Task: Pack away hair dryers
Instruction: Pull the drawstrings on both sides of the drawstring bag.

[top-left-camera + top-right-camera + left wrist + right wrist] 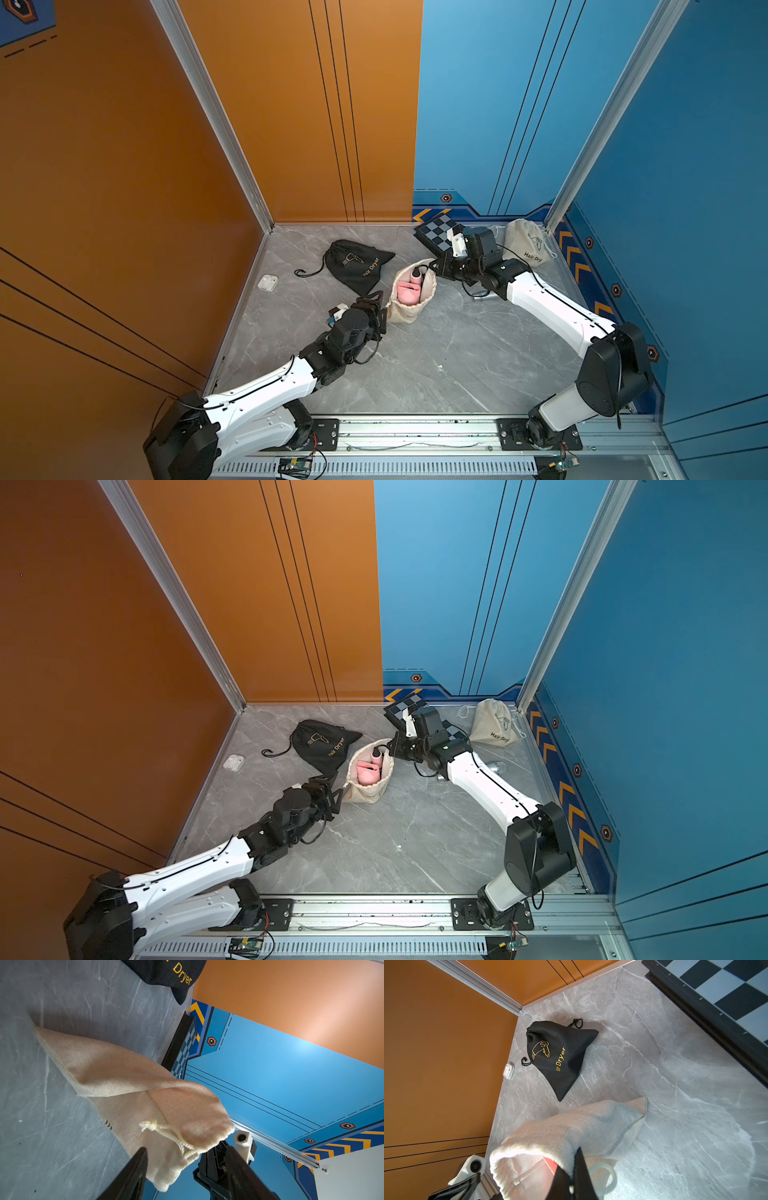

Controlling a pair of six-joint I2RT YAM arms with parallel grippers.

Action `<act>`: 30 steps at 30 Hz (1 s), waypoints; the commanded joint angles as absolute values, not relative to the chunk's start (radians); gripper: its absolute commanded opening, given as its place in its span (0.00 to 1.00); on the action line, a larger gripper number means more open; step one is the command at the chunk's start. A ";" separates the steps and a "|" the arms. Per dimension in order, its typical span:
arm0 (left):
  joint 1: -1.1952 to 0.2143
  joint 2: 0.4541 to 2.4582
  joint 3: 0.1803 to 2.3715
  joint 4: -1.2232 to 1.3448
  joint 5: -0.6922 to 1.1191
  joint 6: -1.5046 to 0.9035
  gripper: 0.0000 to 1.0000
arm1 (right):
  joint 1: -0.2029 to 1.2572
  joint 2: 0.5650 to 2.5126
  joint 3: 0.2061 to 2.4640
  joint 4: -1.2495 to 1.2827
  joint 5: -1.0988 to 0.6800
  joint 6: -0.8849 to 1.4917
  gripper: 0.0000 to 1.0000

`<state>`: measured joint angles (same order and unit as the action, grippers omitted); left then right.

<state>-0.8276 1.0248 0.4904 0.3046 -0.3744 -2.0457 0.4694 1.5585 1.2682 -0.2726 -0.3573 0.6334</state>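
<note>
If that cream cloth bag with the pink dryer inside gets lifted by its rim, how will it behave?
Probably floppy: the cream cloth drawstring bag folds and creases where unsupported. Likely bottom-heavy, since the pink hair dryer sits inside, so it may swing under the right hand pinching its rim.

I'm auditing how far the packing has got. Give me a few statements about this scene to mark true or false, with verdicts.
1. The pink hair dryer lies inside the open cream bag. True.
2. The black bag has its mouth wide open. False: its drawstring mouth is gathered shut.
3. The right gripper is shut on the open cream bag's rim. True.
4. The earbud case lies against the chessboard. False: it lies near the orange wall, well apart from the chessboard.
</note>
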 commanded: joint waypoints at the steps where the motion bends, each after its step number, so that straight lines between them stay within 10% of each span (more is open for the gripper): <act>1: -0.857 1.050 0.484 0.281 -0.435 -2.077 0.62 | 0.463 1.523 1.259 -0.233 -0.342 0.635 0.00; 30: -0.778 1.242 0.575 0.458 -0.433 -2.054 0.64 | 0.469 1.474 1.236 -0.205 -0.350 0.641 0.00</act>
<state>-0.7910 1.2266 0.5446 0.4362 -0.4271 -2.0689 0.4694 1.5166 1.2415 -0.2527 -0.3576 0.6338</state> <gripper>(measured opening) 0.638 0.051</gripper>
